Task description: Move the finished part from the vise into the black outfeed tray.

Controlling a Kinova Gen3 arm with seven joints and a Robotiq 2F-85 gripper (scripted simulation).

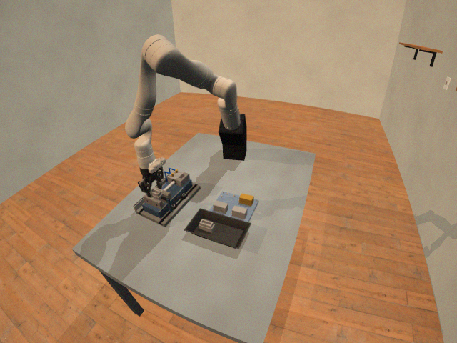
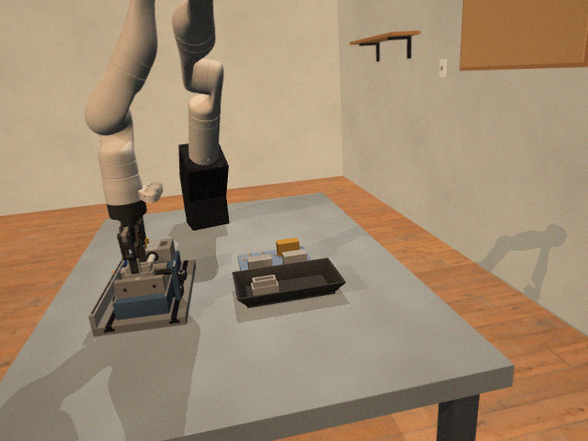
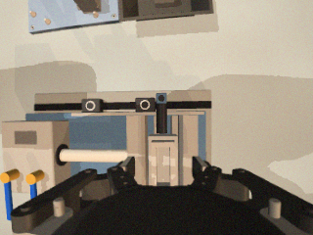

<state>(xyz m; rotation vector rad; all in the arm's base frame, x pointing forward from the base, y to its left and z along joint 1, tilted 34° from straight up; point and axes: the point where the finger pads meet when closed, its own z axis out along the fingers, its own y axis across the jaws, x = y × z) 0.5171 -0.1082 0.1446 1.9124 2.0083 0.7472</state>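
Observation:
The finished part (image 3: 164, 162), a pale block with a pocket on top, sits between the jaws of the blue and grey vise (image 1: 166, 197) at the table's left. My gripper (image 3: 163, 164) is open and lowered over the vise, one finger on each side of the part, with small gaps visible. It also shows in the top and exterior views (image 1: 151, 188) (image 2: 130, 258). The black outfeed tray (image 1: 218, 226) lies to the right of the vise and holds one pocketed block (image 1: 206, 224) at its left end; the tray's right part is free.
A blue pallet (image 1: 235, 204) behind the tray carries two grey blocks and an orange block (image 1: 246, 199). The arm's black pedestal (image 1: 232, 141) stands at the table's back. The vise's screw and blue handles (image 3: 20, 191) lie beside the gripper.

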